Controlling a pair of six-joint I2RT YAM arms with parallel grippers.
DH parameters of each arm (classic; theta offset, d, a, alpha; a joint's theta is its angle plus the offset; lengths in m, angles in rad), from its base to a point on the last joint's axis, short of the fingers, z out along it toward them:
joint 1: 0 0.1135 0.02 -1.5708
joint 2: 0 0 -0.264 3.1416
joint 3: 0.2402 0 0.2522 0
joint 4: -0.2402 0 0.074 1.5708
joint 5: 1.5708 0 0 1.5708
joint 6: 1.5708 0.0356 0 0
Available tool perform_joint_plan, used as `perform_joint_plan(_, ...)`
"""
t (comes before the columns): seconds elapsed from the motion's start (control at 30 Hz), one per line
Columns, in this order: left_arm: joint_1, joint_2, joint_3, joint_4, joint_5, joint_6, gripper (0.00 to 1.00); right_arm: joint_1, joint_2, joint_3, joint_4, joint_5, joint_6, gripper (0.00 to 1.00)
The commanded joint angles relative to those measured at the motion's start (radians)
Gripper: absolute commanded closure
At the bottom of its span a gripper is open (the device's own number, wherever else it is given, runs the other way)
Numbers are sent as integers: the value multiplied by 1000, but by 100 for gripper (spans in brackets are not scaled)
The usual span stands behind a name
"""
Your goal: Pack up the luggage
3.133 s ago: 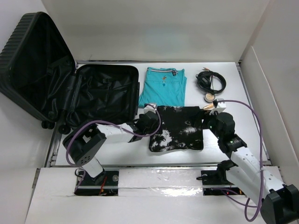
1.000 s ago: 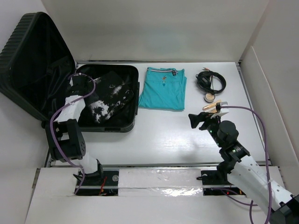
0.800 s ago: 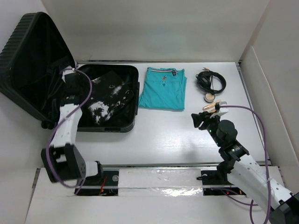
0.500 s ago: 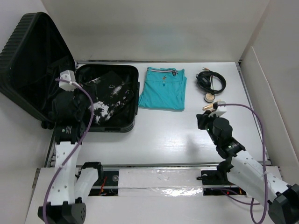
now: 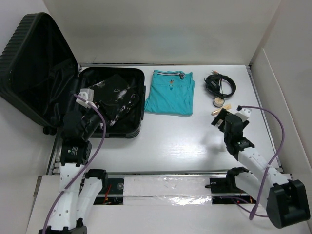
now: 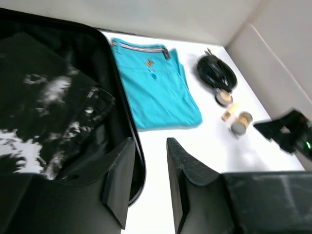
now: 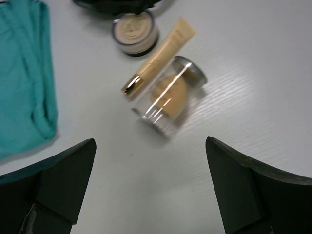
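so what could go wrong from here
The clear jar lies on its side against the tube. If the open right gripper closes on it, it could roll the jar away or drag the tube along. The black-and-white shirt sits bunched in the luggage, so later items may sit unevenly.

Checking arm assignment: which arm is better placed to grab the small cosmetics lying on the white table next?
Right. The right gripper, open, hovers by the clear jar holding a tan sponge and the beige tube; the left gripper sits at the black ribbed hard-shell suitcase, across the table.
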Motion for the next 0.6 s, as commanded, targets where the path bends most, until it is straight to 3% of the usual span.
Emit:
perform_joint_plan(0.0, -73, -13, 46, -10, 12, 57, 70, -127, 101, 54, 69, -68, 62, 0)
perform_joint_plan(0.1, -125, -37, 49, -39, -34, 78, 68, -211, 205, 112, 83, -154, 79, 0)
perform_joint_plan(0.23, -162, -65, 51, -56, -59, 81, 67, -220, 350, 186, 114, -222, 34, 0)
perform_joint_plan(0.4, -183, -60, 46, -55, -48, 83, 67, -220, 378, 195, 183, -243, 37, 0)
perform_joint_plan(0.57, -193, -57, 49, -59, -53, 84, 67, -242, 471, 247, 135, -254, 79, 0)
